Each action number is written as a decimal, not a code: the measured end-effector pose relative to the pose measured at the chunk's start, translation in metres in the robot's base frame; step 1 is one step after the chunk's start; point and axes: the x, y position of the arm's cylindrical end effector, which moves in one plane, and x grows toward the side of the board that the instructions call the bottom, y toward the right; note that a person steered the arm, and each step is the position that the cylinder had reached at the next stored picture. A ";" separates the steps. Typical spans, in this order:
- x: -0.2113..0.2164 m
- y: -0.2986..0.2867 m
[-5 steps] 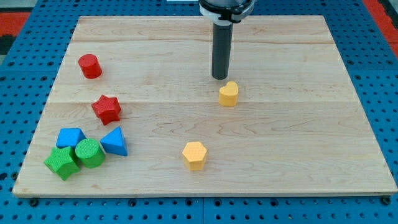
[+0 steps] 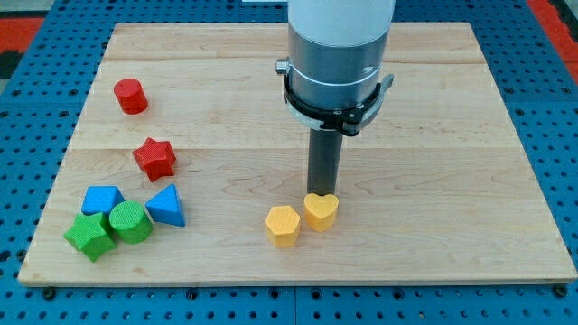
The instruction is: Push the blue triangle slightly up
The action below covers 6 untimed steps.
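The blue triangle [image 2: 166,205] lies near the board's lower left, touching the green cylinder [image 2: 132,222]. My tip [image 2: 321,193] is far to its right, just above the yellow heart [image 2: 321,212] and touching it. The yellow heart sits beside the yellow hexagon [image 2: 283,226]. The arm's grey body hangs over the board's middle.
A second blue block [image 2: 102,199], a green star-like block [image 2: 89,236], a red star [image 2: 154,158] and a red cylinder [image 2: 131,95] stand at the left. The wooden board [image 2: 452,181] lies on a blue pegboard.
My tip moved toward the view's bottom and pushed the yellow heart down until it sits next to the yellow hexagon. The left blocks have not moved.
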 end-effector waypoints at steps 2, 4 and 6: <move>0.021 -0.002; 0.003 -0.044; 0.025 -0.045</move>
